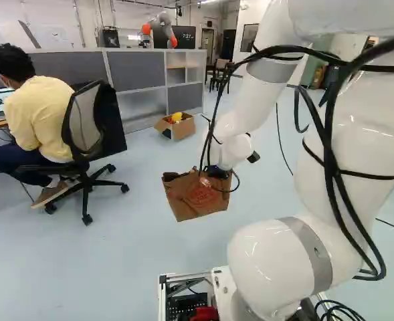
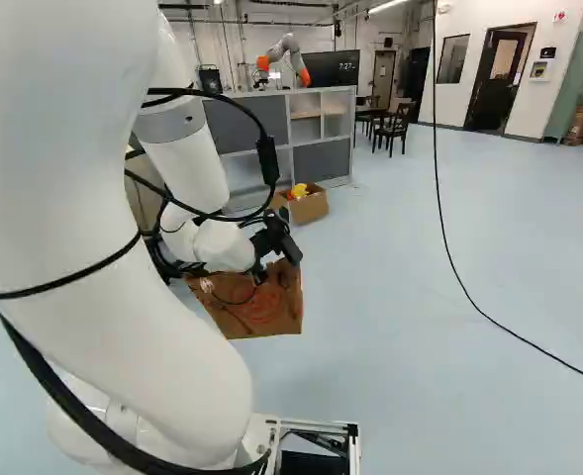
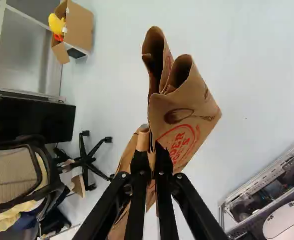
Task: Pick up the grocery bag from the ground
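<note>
Pale floor [image 1: 140,251] under cardboard box [image 2: 312,209], cable [image 2: 470,302] (and a wheeled chair [image 1: 104,136]).

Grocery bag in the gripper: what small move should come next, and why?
Probably a short, slow lift straight up. The gripper has the paper bag pinched between both fingers, and in the base views it hangs tilted with no shadow visible right under it, so it seems off the floor; a gentle raise should add clearance without swinging it.
</note>
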Available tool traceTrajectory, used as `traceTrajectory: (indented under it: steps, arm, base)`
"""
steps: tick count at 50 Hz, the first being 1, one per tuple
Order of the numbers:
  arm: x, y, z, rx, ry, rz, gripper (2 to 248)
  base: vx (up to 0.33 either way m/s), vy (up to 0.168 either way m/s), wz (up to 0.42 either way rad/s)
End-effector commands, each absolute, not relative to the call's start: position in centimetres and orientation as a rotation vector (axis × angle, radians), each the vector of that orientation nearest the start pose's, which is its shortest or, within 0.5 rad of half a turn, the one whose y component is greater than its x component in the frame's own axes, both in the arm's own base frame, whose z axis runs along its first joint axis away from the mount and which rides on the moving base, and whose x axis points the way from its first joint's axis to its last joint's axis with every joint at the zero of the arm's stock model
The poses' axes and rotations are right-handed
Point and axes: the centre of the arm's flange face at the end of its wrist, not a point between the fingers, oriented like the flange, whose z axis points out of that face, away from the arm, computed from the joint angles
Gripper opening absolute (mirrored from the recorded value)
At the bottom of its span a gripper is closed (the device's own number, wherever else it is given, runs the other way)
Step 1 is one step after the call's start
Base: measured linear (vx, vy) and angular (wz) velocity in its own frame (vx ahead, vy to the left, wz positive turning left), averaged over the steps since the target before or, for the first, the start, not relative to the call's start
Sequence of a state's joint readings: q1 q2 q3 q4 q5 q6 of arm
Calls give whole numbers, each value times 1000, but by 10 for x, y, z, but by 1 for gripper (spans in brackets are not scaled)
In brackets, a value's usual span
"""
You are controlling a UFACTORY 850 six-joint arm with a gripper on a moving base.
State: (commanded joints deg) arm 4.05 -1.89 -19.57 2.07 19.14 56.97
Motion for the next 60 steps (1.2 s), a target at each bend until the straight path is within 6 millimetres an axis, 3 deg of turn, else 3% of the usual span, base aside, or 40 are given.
traceTrajectory:
  steps: [32, 60]
  arm:
    - [333, 22, 330, -2399, 1206, -830, 23]
    - [326, 18, 335, -2439, 1057, -943, 23]
  base:
    - [0, 0, 0]
    - [0, 0, 0]
